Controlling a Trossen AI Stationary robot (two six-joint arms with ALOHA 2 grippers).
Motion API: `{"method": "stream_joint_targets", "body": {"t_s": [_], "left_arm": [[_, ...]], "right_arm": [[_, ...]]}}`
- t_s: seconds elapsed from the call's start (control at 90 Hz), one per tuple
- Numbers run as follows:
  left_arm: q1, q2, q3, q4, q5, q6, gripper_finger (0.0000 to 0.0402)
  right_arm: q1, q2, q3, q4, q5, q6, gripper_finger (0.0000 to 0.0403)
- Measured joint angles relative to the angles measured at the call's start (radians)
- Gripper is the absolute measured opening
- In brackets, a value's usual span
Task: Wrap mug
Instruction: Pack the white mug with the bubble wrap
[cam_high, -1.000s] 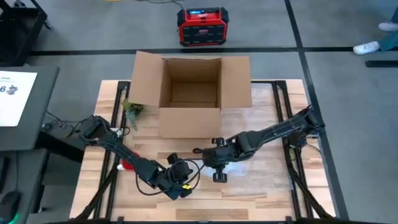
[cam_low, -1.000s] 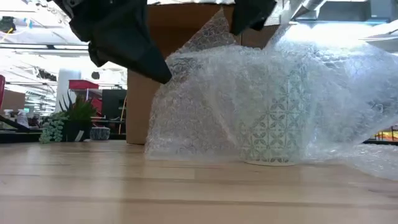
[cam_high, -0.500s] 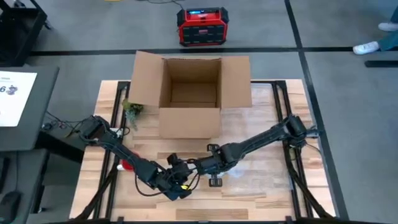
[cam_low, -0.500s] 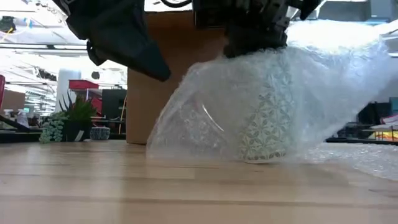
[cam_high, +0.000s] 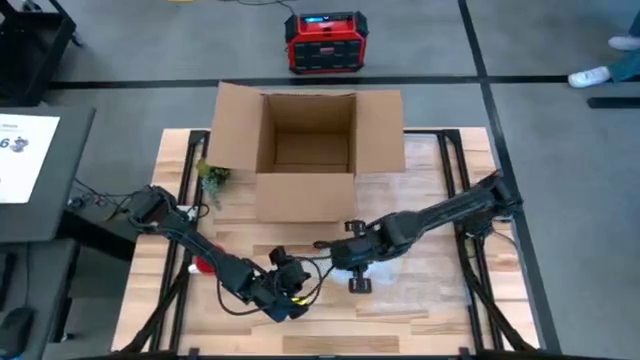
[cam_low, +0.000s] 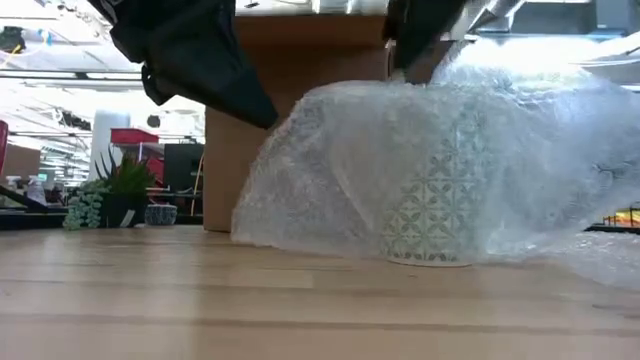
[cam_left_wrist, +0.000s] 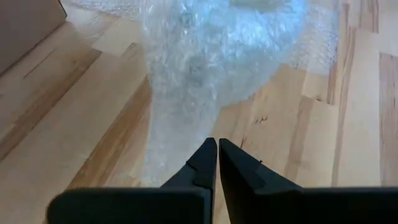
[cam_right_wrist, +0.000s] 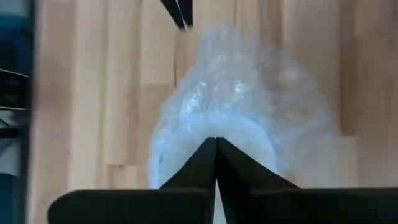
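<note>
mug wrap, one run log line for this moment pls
stage: wrapping | mug: upright under bubble wrap | left claw: shut, empty | right claw: shut on bubble wrap | box: open

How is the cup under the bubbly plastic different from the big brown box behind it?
The mug is small, pale, patterned and covered by bubble wrap; the cardboard box is big, plain brown and uncovered. The box's top flaps stand open, showing its inside, while the mug's top is hidden under the wrap. The right pincer is just above the mug; the box has no pincer at it. Both stand upright on the wooden table.
</note>
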Motion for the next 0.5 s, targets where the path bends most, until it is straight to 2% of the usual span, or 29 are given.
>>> {"method": "stream_joint_targets", "body": {"t_s": [0.133,0.344,0.411,0.5], "left_arm": [[0.000,0.000,0.000,0.000,0.000,-0.004,0.0000],[0.000,0.000,0.000,0.000,0.000,-0.012,0.0000],[0.003,0.000,0.000,0.000,0.000,-0.012,0.0000],[0.009,0.000,0.000,0.001,0.001,-0.012,0.0000]], "right_arm": [[0.050,-0.095,0.000,-0.091,0.087,0.086,0.0000],[0.141,-0.148,0.001,-0.378,0.325,0.378,0.0000],[0.155,-0.145,-0.014,-0.373,0.349,0.414,0.0000],[0.156,-0.143,-0.085,-0.272,0.333,0.411,0.0000]]}}
